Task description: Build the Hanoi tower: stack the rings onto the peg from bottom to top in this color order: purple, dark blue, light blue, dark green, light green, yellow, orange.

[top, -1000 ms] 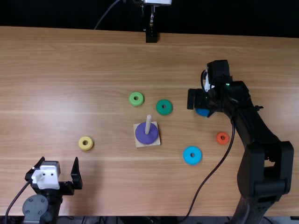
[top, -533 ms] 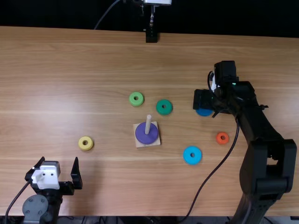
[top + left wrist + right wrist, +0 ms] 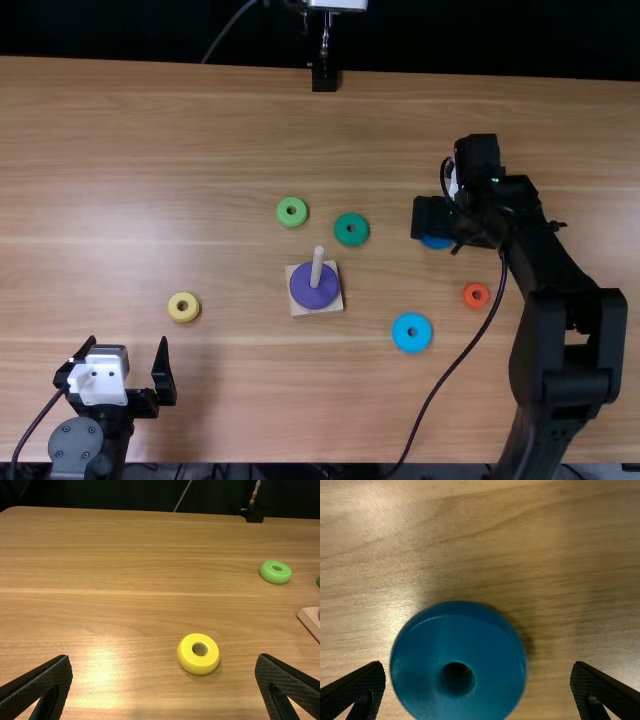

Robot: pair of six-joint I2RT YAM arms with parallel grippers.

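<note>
The purple ring lies around the peg on its square base. My right gripper is over the dark blue ring, partly hiding it; in the right wrist view the right gripper is open, with the dark blue ring between and below its fingers. My left gripper stands open at the near left; the left wrist view has the left gripper with the yellow ring beyond its fingers. Loose on the table are light blue, dark green, light green and orange rings.
A cable from the right arm runs down over the table, passing to the right of the light blue and orange rings. A black stand is at the far edge.
The right gripper first shifted right over the dark blue ring, then slightly back left and nearer. The left arm and the loose rings have kept their places.
</note>
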